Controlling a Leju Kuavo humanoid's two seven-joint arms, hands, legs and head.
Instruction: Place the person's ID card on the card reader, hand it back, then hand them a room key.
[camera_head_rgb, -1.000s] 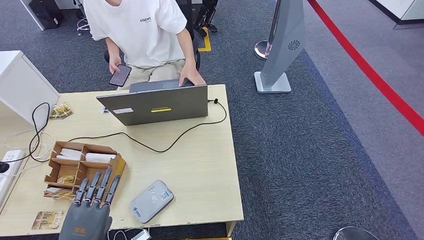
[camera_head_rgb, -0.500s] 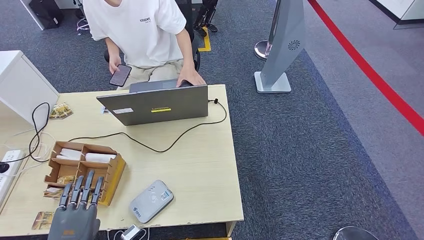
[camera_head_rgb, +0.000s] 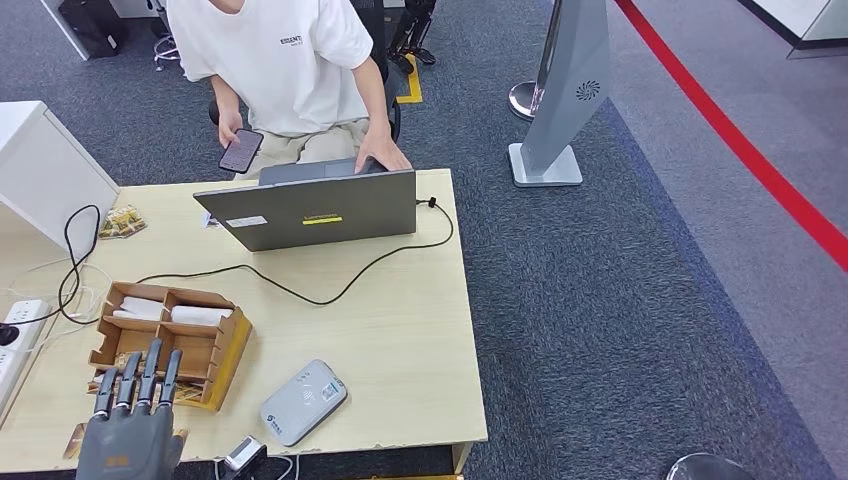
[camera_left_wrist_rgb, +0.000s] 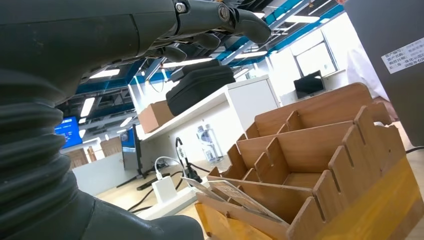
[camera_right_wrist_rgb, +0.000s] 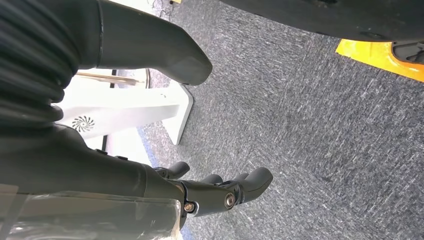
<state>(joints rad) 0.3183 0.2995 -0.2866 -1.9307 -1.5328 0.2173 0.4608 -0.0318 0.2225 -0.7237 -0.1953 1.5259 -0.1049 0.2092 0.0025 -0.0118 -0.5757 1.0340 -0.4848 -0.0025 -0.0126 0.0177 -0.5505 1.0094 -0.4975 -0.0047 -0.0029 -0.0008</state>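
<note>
Head view: over the last second the left hand (camera_head_rgb: 128, 430), fingers straight and holding nothing, has slid left along the near edge of the brown wooden card organiser (camera_head_rgb: 222, 350), away from the grey rounded card reader (camera_head_rgb: 303, 401), likely seeking a room key. The right hand (camera_right_wrist_rgb: 215, 192) hangs over carpet, fingers loosely spread, empty.

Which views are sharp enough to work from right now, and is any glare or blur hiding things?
Head view: evenly lit and sharp; card reader and wooden organizer are crisp. Left wrist view: organizer sharp, left hand dark against bright washed-out windows behind it. Right wrist view: carpet in focus, right hand dark, white stand base overexposed.
</note>
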